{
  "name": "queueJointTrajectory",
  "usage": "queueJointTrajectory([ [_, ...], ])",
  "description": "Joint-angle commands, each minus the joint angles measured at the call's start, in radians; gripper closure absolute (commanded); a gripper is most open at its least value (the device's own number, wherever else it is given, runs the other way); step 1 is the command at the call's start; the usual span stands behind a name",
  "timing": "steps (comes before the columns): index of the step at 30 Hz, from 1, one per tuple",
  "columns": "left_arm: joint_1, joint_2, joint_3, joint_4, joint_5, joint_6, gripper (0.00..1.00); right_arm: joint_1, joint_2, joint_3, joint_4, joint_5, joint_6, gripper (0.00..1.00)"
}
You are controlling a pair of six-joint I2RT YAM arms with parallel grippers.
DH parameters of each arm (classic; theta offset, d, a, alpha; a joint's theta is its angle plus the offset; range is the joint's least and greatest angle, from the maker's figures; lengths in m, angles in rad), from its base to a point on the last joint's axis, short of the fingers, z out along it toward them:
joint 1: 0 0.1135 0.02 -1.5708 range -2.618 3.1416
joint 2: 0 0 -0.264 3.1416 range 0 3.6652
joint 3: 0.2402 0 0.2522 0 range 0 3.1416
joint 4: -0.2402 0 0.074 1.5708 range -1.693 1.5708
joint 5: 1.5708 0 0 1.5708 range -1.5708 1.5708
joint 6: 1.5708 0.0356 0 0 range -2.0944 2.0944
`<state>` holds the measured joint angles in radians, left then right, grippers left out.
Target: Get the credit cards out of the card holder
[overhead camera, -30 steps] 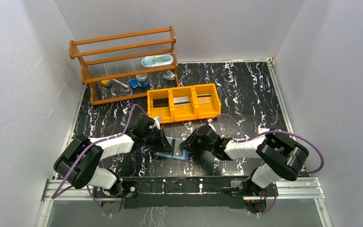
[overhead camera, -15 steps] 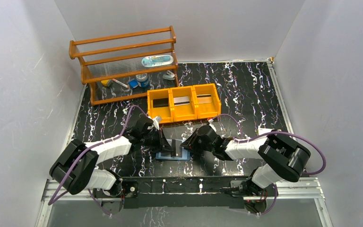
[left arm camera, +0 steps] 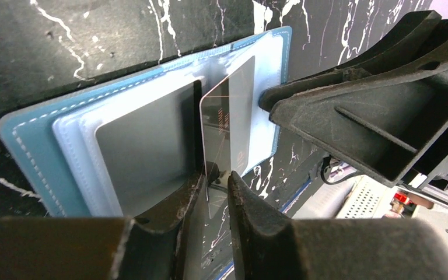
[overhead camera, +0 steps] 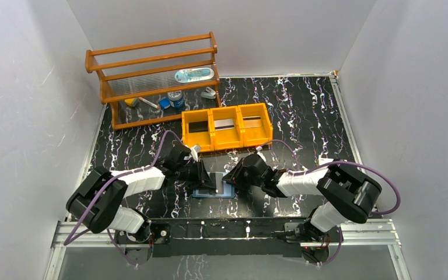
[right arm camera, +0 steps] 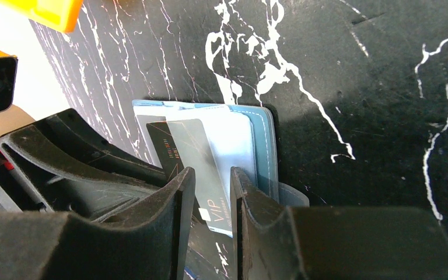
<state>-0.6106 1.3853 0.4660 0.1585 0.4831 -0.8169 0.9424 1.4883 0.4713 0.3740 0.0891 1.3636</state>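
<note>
Light blue book-like folding card holder point(left arm camera: 32, 154): lies open and flat on black white-veined marbled table point(right arm camera: 356, 76), between the two arms. Silver-grey rectangular credit card point(left arm camera: 146, 146): seated in an inner pocket. Dark grey-black thin credit card point(left arm camera: 236, 111): tilted up at the fold, edge pinched by left gripper point(left arm camera: 216, 177). Right gripper point(right arm camera: 211, 174): fingers narrowly apart, tip on the holder's page; whether it grips anything cannot be told.

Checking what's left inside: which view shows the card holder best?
Left wrist: the card holder lies open, pockets and a grey card plain. Right wrist shows one end; top external, only a small part-hidden sliver.
</note>
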Motion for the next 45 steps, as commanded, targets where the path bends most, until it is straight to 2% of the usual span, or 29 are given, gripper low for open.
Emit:
queueJointTrajectory([
  [1,-0.002,0.038,-0.008,0.083,0.038,-0.035,0.80,-0.005,0.051,-0.011,-0.131,0.027,-0.050,0.62],
  [6,-0.002,0.071,-0.035,0.135,0.035,-0.061,0.80,-0.005,0.063,-0.010,-0.124,0.020,-0.054,0.62],
  [9,-0.002,0.069,-0.042,0.134,0.030,-0.069,0.84,-0.005,0.067,-0.010,-0.122,0.020,-0.055,0.62],
  [16,-0.002,-0.011,-0.014,-0.026,-0.096,0.010,0.95,-0.005,0.060,-0.010,-0.134,0.033,-0.052,0.62],
  [21,-0.002,-0.049,-0.006,-0.072,-0.107,0.034,1.00,-0.006,0.052,-0.010,-0.145,0.043,-0.054,0.62],
  [27,-0.002,-0.080,0.032,-0.141,-0.131,0.072,1.00,-0.006,0.032,0.000,-0.150,0.040,-0.077,0.62],
  [36,-0.002,-0.066,0.074,-0.195,-0.131,0.111,1.00,0.009,-0.133,0.081,-0.112,0.012,-0.265,0.57],
  [39,-0.002,-0.060,0.078,-0.193,-0.122,0.113,1.00,0.027,-0.111,0.127,-0.080,-0.041,-0.296,0.57],
  [45,-0.002,-0.058,0.082,-0.192,-0.111,0.113,1.00,0.050,0.032,0.186,-0.027,-0.099,-0.291,0.57],
])
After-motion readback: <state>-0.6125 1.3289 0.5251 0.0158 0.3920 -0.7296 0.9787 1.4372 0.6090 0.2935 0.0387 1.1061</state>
